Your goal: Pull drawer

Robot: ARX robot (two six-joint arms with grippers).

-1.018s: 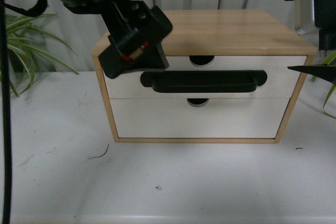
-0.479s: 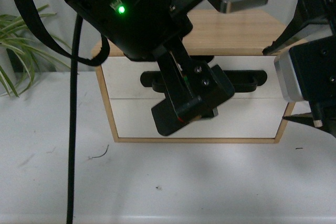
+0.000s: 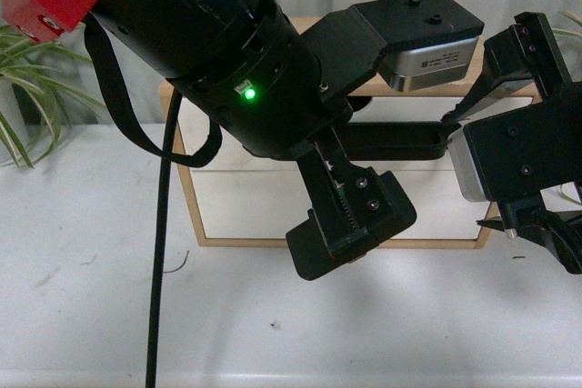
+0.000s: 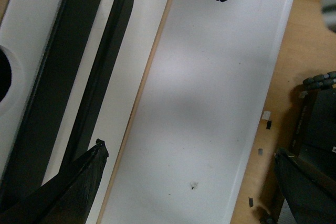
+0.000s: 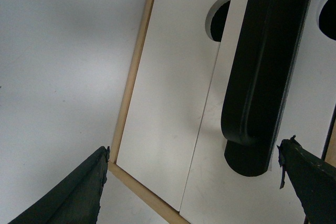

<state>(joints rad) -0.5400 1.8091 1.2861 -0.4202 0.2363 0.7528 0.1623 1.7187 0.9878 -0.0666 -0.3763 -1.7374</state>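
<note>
Both pincers stand open and hold nothing. My left pincer [image 4: 189, 150] hangs low in front of the cabinet [image 3: 245, 242], fingers spread wide. In its wrist view one finger [image 4: 73, 192] overlaps the black handle [image 4: 58, 93], though I cannot tell if they touch. My right pincer [image 5: 195, 145] is at the cabinet's right side, fingers likewise far apart. It faces the handle's rounded end and is clear of it. The drawer [image 5: 215, 182] is the upper of two in the cabinet, which sits on the white bench [image 3: 91, 224]. Its white front looks level with the lower drawer [image 5: 168, 103] beneath it, and the handle runs along it just above the seam between them.
</note>
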